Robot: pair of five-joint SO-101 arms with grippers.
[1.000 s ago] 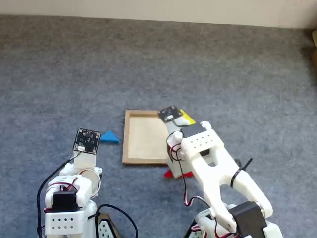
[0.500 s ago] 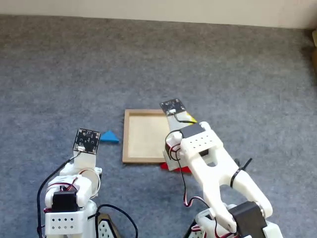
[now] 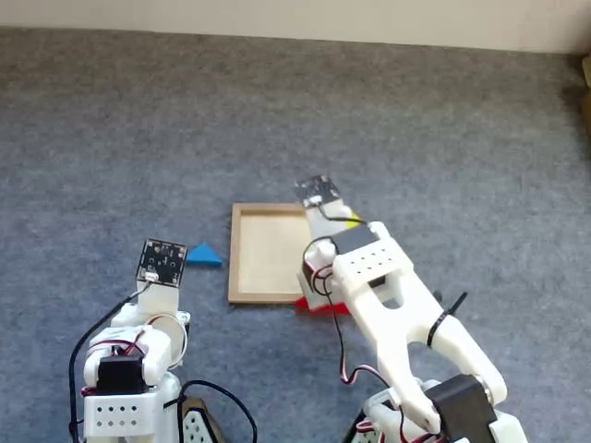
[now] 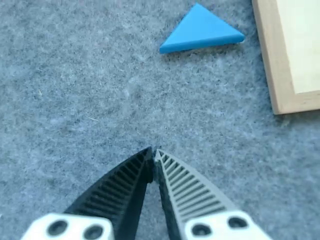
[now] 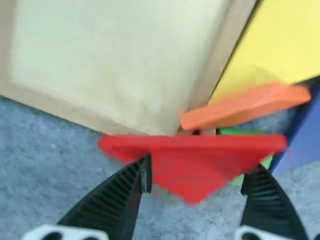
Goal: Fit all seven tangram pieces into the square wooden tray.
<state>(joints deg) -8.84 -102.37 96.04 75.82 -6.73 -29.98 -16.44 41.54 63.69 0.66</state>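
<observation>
The square wooden tray [image 3: 268,254] lies on the grey carpet with its floor [image 5: 115,65] bare. My right gripper [image 5: 197,177] hangs just off the tray's near right corner, its fingers closed against the two slanted sides of a red triangle [image 5: 192,160], whose long edge overlaps the tray's rim. The red triangle [image 3: 319,305] pokes out under the right arm. Beyond it lie an orange piece [image 5: 245,107], a yellow piece [image 5: 270,45], a green piece [image 5: 240,132] and a dark blue piece [image 5: 305,140]. A light blue triangle [image 4: 200,31] lies left of the tray. My left gripper [image 4: 154,152] is shut and holds nothing, short of that triangle.
Grey carpet covers the whole floor, with wide free room behind and to both sides of the tray. The yellow piece [image 3: 351,220] sits against the tray's right rim. The tray's corner [image 4: 280,65] lies near the light blue triangle [image 3: 204,256].
The right arm has swung left toward the tray, and the red triangle has moved with it up to the tray's near right corner. The left arm has kept still.
</observation>
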